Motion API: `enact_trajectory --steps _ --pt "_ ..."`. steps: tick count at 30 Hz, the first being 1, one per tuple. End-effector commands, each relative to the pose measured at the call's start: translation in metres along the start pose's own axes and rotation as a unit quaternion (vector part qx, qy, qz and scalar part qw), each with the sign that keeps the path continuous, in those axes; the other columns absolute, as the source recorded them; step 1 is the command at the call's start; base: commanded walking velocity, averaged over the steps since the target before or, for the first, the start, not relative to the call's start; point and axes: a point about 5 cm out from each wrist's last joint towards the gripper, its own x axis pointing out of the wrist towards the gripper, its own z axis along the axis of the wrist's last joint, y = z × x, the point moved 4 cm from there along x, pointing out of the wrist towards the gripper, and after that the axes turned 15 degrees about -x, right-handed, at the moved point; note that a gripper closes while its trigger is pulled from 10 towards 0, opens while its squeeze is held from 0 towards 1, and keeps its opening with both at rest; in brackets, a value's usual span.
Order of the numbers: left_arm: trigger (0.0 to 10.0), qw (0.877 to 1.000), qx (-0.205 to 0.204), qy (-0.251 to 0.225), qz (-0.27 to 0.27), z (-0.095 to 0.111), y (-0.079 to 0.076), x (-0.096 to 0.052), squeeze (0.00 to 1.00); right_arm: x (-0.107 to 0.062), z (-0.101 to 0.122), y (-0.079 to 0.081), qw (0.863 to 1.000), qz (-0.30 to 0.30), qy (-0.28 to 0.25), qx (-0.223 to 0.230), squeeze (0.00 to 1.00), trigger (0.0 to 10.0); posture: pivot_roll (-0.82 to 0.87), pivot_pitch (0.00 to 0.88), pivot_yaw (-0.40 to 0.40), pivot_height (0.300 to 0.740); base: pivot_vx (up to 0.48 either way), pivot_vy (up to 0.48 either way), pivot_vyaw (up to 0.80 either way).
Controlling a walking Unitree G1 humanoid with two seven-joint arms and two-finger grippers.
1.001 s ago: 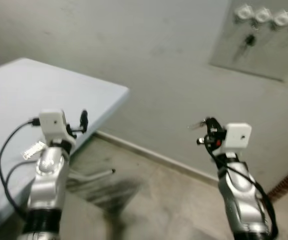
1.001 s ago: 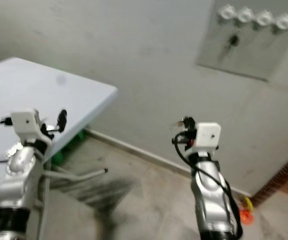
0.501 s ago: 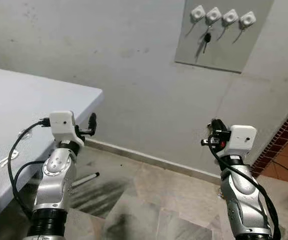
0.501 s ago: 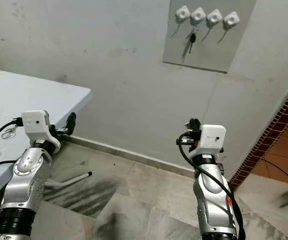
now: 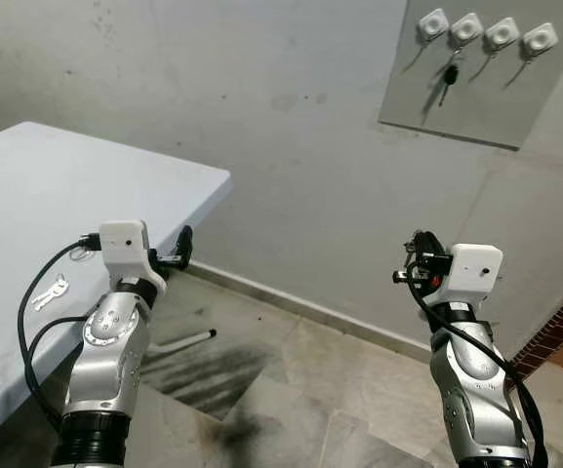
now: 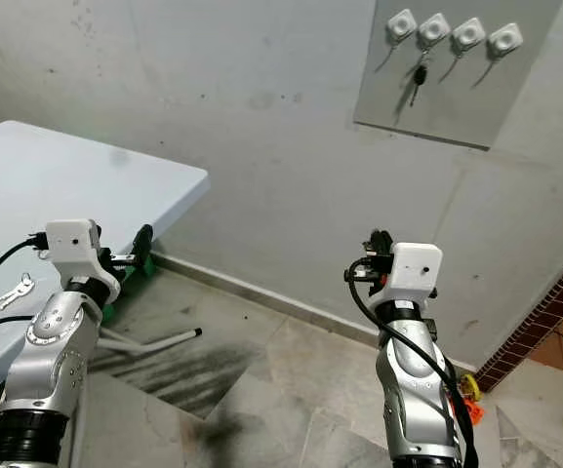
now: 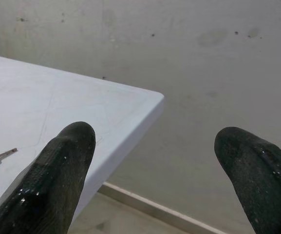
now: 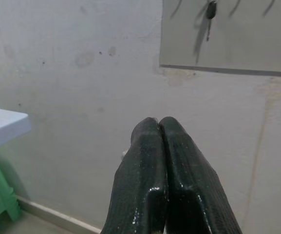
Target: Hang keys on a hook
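robot facing a grey wall [image 5: 261, 127], both arms raised, keys not yet hung.

a pale table [image 5: 27, 195] lies left of the left gripper [image 7: 169, 165], whose fingers are spread wide around nothing; the keys [image 5: 49, 292] rest on the tabletop just left of that arm. the hook board [image 5: 481, 68] is up the wall above the right gripper [image 8: 159, 127], fingers pressed together, holding some other keys. one dark key [image 5: 448, 78] already hangs from the second hook.

Silver keys [image 5: 48, 292] flat on table; black key [image 5: 447, 80] hangs on 2nd hook [image 5: 464, 30].
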Motion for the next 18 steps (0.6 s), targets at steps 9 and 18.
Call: enact_trajectory --steps 9,18 --pt "10.0 1.000 0.010 0.002 -0.012 0.0034 -0.0031 -0.0013 0.00 0.0006 0.0054 0.0028 1.000 0.008 -0.011 -0.002 0.00 10.0 0.02 0.000 0.003 0.740 0.000 0.000 0.00" --pt "10.0 1.000 0.012 0.003 -0.018 0.0038 -0.0043 -0.0023 0.00 0.0009 0.0046 0.0041 1.000 0.009 -0.010 0.003 0.00 10.0 0.02 0.000 0.006 0.740 0.147 0.000 0.00"
